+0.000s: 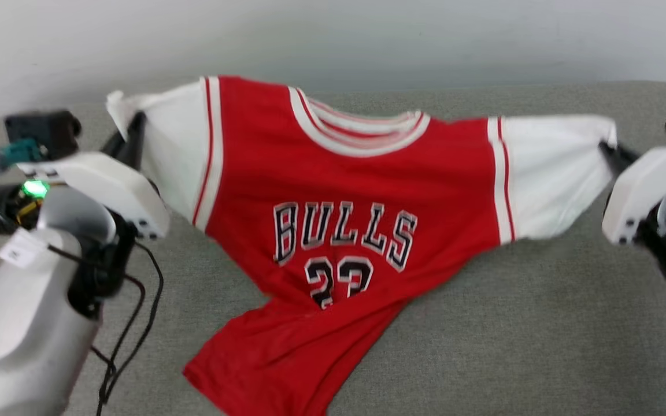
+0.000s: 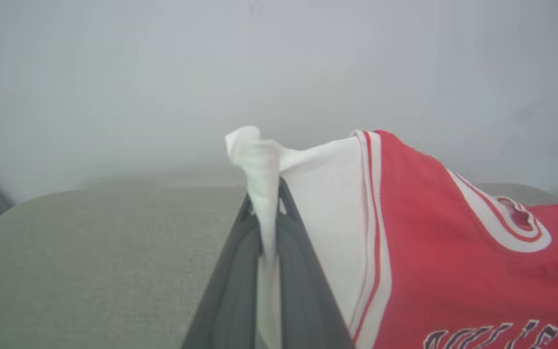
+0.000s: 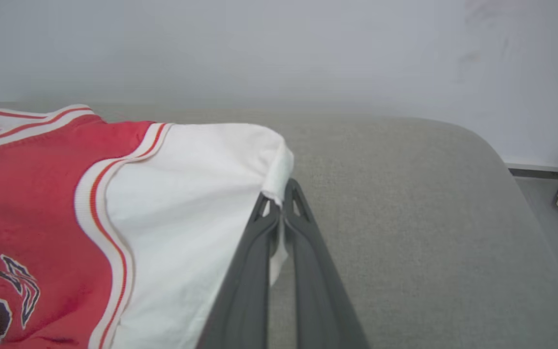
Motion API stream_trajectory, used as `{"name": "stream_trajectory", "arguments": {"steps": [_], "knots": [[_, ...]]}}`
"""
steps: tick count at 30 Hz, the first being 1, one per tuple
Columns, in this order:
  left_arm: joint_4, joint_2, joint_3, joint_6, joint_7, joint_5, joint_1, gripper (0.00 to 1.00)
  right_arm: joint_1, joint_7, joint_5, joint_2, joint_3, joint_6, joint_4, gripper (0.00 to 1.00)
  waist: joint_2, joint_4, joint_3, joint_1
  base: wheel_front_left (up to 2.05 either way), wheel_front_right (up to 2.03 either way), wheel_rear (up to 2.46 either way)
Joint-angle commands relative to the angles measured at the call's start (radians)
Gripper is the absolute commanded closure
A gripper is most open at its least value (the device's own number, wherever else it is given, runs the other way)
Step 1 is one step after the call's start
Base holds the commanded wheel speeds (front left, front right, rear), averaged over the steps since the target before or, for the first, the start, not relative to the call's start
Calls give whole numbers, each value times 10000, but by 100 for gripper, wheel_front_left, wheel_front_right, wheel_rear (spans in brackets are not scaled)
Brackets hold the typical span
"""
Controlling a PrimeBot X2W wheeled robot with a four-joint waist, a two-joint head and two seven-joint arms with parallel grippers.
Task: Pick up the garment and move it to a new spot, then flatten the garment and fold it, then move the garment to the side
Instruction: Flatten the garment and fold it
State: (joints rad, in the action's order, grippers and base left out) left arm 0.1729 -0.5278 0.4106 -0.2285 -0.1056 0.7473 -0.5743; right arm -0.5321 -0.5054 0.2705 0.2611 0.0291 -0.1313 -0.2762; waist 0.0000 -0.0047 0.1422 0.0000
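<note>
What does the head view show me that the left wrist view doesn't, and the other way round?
Head view: the right claw shut on one white sleeve of the red Bulls jersey, its number, its hem on the grey cushion. Left wrist view: close up, cloth bunched between the fingers of the left claw. Both: the other sleeve pinched, collar, lettering, cushion.

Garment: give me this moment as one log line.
garment: stretched between both grippers | left gripper: shut on white sleeve end | right gripper: shut on other sleeve end | hem: on grey surface
</note>
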Motion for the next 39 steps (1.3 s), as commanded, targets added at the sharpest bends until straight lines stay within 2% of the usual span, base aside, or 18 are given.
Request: {"name": "stream_trajectory", "arguments": {"steps": [1,14,25,32,39], "knots": [[113,16,-146,67,93,48,-351,100,-366,155,-78,-103,65,10,-123,100,0,-11,19,0,0,0,0],[2357,155,-662,519,1100,-557,-4723,100,-5118,2151,-1296,-816,874,10,-1709,100,0,-264,1404,0,0,0,0],[3953,50,-982,1075,2146,-991,-8490,100,-9159,3218,-1862,-700,1155,10,-3159,100,0,-559,3083,0,0,0,0],[4397,95,-907,1314,2298,-1103,-9694,100,-10517,3648,-1972,-715,770,10,-3745,100,0,-628,4137,0,0,0,0],[4578,262,-913,1349,2459,-946,-9548,100,-10871,3854,-1673,-777,496,8,-4205,100,0,-617,5005,0,0,0,0]]}}
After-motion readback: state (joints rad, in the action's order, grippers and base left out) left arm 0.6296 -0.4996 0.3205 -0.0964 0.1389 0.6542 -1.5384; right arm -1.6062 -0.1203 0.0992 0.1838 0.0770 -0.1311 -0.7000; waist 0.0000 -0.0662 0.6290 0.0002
